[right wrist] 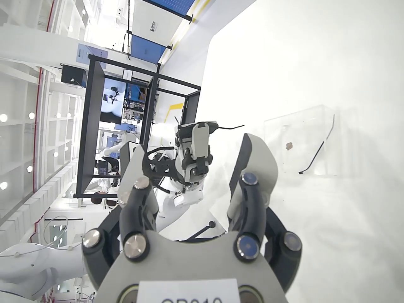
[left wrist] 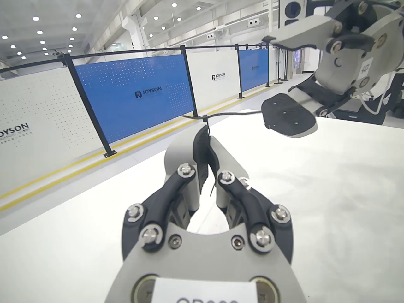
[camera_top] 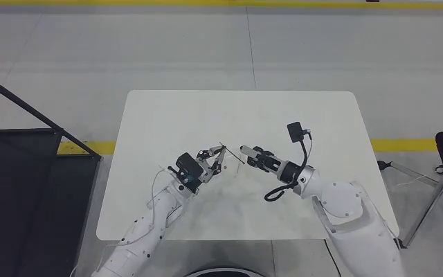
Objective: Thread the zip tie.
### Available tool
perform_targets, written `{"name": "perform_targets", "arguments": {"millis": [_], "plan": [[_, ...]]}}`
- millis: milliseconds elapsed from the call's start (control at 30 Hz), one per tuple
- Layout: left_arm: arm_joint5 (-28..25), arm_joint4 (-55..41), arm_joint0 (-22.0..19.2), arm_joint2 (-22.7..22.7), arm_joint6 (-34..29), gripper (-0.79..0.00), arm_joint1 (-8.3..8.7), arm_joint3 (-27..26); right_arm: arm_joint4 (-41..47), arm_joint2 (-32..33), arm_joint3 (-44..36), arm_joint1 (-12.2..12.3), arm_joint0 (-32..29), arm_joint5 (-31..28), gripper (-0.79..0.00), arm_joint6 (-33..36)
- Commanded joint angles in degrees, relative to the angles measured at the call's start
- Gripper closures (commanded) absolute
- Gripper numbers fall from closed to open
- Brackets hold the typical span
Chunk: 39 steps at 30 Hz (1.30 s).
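The left pincer (left wrist: 205, 140) pinched the zip tie (left wrist: 227, 115) above the surface (left wrist: 315, 190). The right pincer (left wrist: 279, 78) was spread wide beside its thin end. Next it probably needed to grab and pull that end.

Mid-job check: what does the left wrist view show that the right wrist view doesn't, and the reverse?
Left wrist view adds: the head of the zip tie, just past the fingertips of the shut left claw. Right wrist view adds: a clear box on the table with a second black tie leaning at it. Shared: the left claw shut on the zip tie, its tail pointing toward the open right claw.
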Motion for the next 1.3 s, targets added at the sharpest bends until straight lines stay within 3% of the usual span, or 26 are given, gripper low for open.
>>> {"name": "perform_targets", "arguments": {"millis": [0,167,533,767,1267], "plan": [[1.09,0.59,0.06,0.19,-0.04,0.000,-0.06,-0.03,0.08,-0.28,-0.36,-0.06,-0.35,-0.52,-0.480,-0.34],[1.91,1.09,0.10,0.64,0.01,0.000,-0.18,0.05,0.12,-1.46,-0.49,-0.24,-0.67,-1.68,-0.360,-0.57],[2.28,1.58,-0.10,1.07,-0.11,0.000,-0.32,0.36,-2.22,-5.10,0.73,-0.91,1.50,0.01,-0.299,-1.15],[2.17,1.64,-0.09,1.04,0.02,0.000,-0.33,0.42,-2.36,-5.28,1.04,-1.06,1.86,0.06,0.000,-1.07],[1.91,2.65,-0.13,1.21,0.52,0.000,-0.32,0.48,-2.70,-5.55,1.48,-1.32,2.52,1.07,0.000,-0.63]]}}
